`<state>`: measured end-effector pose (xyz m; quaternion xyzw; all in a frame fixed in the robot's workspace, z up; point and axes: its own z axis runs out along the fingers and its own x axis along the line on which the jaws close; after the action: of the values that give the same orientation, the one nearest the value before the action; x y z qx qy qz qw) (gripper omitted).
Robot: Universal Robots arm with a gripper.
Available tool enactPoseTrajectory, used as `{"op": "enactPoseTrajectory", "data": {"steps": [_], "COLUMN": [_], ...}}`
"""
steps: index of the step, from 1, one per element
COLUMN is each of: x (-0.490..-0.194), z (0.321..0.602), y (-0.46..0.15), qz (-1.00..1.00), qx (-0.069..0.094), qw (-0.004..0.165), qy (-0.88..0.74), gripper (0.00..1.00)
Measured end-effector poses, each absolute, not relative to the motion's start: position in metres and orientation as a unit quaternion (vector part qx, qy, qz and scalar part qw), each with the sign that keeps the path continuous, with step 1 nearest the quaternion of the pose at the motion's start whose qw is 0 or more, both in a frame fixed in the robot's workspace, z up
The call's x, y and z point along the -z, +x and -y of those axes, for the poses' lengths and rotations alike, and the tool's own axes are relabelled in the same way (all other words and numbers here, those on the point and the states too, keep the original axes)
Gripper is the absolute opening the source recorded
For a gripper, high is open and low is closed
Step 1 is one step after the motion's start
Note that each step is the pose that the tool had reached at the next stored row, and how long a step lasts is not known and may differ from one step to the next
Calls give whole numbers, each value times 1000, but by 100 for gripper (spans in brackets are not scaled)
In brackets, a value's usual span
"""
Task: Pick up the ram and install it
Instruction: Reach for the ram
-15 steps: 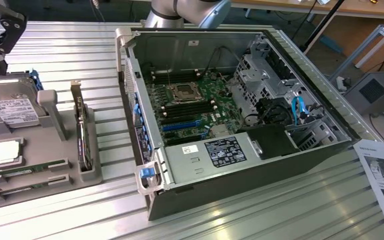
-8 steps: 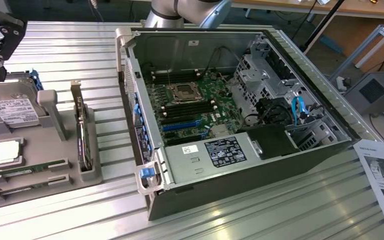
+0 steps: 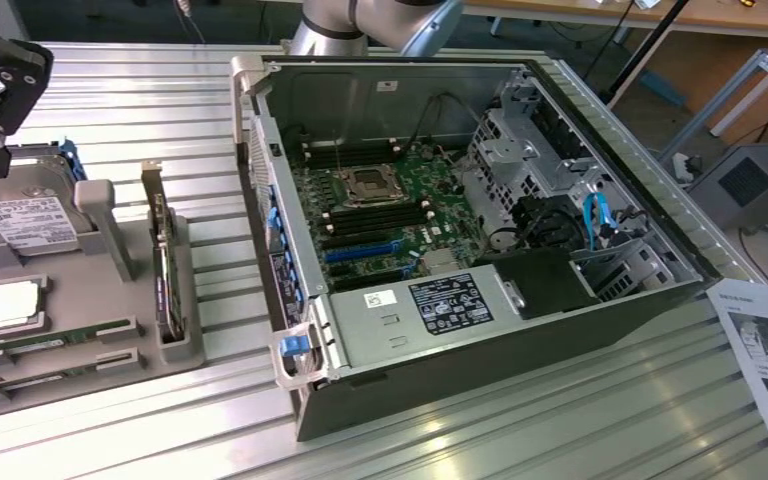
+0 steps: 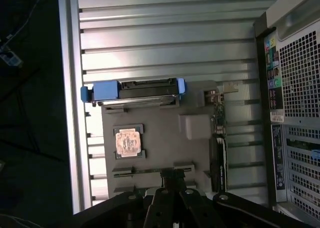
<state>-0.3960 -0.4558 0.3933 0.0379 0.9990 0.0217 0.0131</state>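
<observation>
Ram point(image 3: 71, 336) lengthwise in tray point(image 3: 84, 300) slot

The exterior view looks obliquely down on the open black metal computer case point(image 3: 491, 380) and grey plastic parts tray point(image 3: 124, 235). The wrist view faces straight down past the black gripper point(image 4: 173, 185) onto that shared tray.

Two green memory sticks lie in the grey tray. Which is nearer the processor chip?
The inner stick, beside the processor chip; the outer stick lies one slot farther away.
</observation>
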Motion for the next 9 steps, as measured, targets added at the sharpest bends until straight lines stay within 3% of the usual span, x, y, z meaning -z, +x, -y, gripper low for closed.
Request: {"op": "enactPoseTrajectory", "data": {"steps": [9], "x": [-393], "z": [463], "y": [-396], "qz": [-999], "qx": [-22], "qw": [13], "qy": [38], "gripper": [11]}}
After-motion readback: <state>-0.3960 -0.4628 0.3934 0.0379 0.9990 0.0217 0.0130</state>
